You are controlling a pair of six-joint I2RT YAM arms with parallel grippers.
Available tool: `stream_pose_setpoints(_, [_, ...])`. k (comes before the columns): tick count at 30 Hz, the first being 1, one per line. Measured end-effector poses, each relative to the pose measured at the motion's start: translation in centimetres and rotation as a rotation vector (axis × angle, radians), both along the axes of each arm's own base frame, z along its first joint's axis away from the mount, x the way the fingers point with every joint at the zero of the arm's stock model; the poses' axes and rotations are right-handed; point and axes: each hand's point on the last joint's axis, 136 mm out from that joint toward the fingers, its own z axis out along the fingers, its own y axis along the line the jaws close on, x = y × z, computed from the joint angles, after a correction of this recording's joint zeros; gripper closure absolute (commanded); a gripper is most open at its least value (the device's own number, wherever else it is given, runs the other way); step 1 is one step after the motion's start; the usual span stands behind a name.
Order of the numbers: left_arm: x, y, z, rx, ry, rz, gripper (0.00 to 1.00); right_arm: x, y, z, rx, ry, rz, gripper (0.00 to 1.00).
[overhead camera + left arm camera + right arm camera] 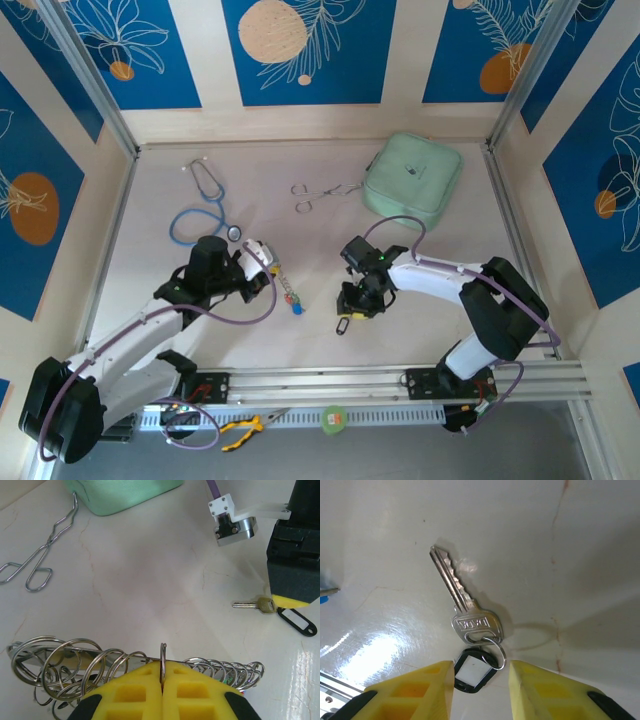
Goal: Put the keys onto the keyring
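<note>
My left gripper is shut on a thin steel split ring, held upright between the yellow fingers. That ring belongs to a row of several steel rings threaded along the keyring's long flat bar. From above, this bundle with its coloured key heads trails off my left gripper. A silver key with a black-framed tag lies flat on the table. My right gripper stands open just over it, a finger on each side of the tag, touching neither. The same key lies by the right gripper.
A blue-tubed stethoscope lies at the back left. Steel forceps and a mint-green pouch sit at the back. Yellow-handled pliers lie below the front rail. Walls close in the table on three sides.
</note>
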Motion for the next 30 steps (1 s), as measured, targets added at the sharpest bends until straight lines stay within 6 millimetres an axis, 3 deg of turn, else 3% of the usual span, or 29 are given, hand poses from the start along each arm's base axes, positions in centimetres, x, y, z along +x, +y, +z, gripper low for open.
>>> stream_pose_setpoints(10, [-0.1, -0.08, -0.04, 0.001, 0.002, -0.004, 1.0, -0.21, -0.42, -0.71, -0.018, 0.02, -0.012, 0.68])
stream_pose_setpoints(30, [-0.15, -0.13, -0.05, 0.001, 0.002, -0.006, 1.0, 0.16, 0.33, -0.83, 0.015, 0.02, -0.013, 0.88])
